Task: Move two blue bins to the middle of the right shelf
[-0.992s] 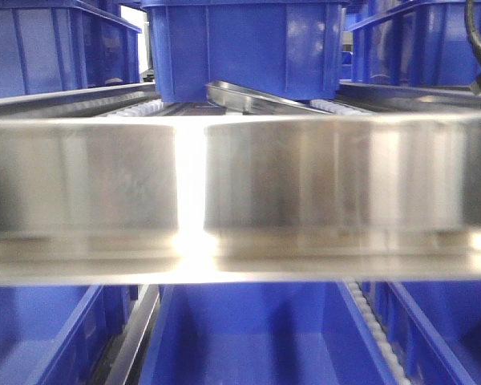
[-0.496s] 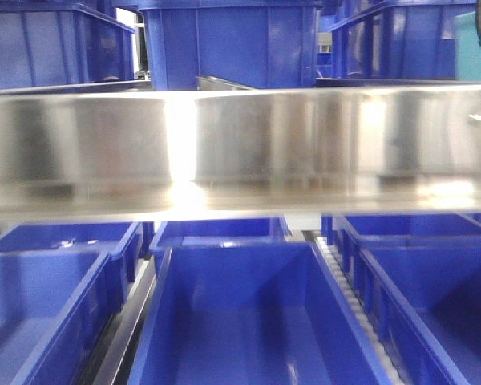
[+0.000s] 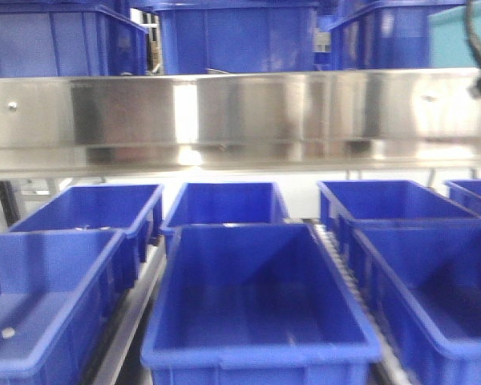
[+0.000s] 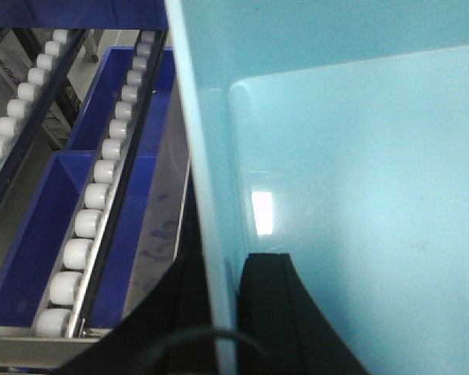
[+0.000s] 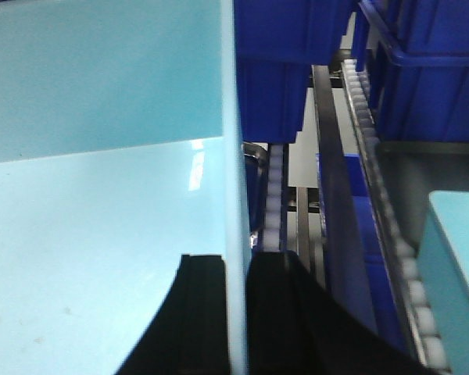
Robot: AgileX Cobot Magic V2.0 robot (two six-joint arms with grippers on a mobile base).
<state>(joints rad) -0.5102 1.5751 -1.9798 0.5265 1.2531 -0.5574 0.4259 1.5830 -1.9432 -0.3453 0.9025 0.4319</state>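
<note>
- Left claw (image 4: 223,269) is pinched on one side wall of the light-blue bin (image 4: 336,195), one finger inside and one outside.
- Right claw (image 5: 236,266) grips the opposite wall the same way.
- Shiny shelf rail (image 3: 240,112) spans the front view, with dark-blue bins (image 3: 256,305) on the tier beneath.

This looks like a warehouse or a factory storage area, because a flow rack fills the whole front view. A broad brushed steel front rail (image 3: 240,112) crosses it, and many dark blue plastic bins (image 3: 260,297) of the same shape stand in a row above the rail and in open lanes below it. Long tracks of white rollers (image 4: 86,223) in metal channels run alongside such bins, as in gravity-feed shelving.
</note>
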